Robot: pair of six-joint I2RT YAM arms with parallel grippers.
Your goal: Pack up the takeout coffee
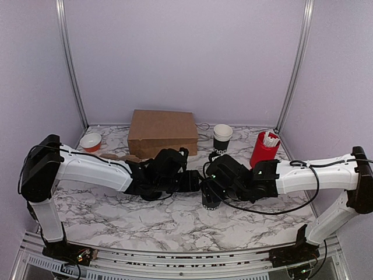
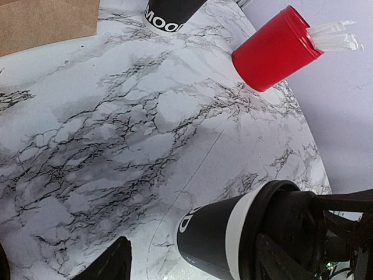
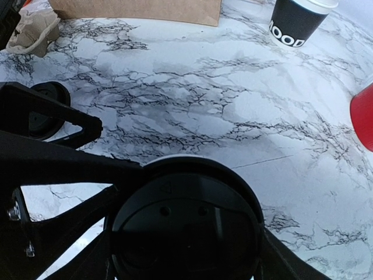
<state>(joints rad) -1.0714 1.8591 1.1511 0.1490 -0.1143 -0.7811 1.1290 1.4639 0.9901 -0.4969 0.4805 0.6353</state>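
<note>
The takeout coffee cup [image 1: 210, 199] stands upright at the table's middle, black with white print. In the left wrist view its side [image 2: 218, 236] shows a white rim under the black lid [image 2: 274, 233]. My right gripper [image 1: 211, 185] is above it, its fingers [image 3: 76, 251] on both sides of the round black lid [image 3: 186, 224], open around it. My left gripper [image 1: 194, 181] is just left of the cup. One of its fingers [image 2: 111, 263] shows, apart from the cup with bare table between; the other finger is dark against the black lid. It looks open and empty.
A brown paper box [image 1: 163, 133] stands at the back. A stack of white-rimmed black cups [image 1: 222, 140] and a red cylinder of white sticks [image 1: 264, 149] stand at the back right. A small white bowl [image 1: 90, 142] and a brown pulp carrier [image 1: 119, 156] lie at the back left.
</note>
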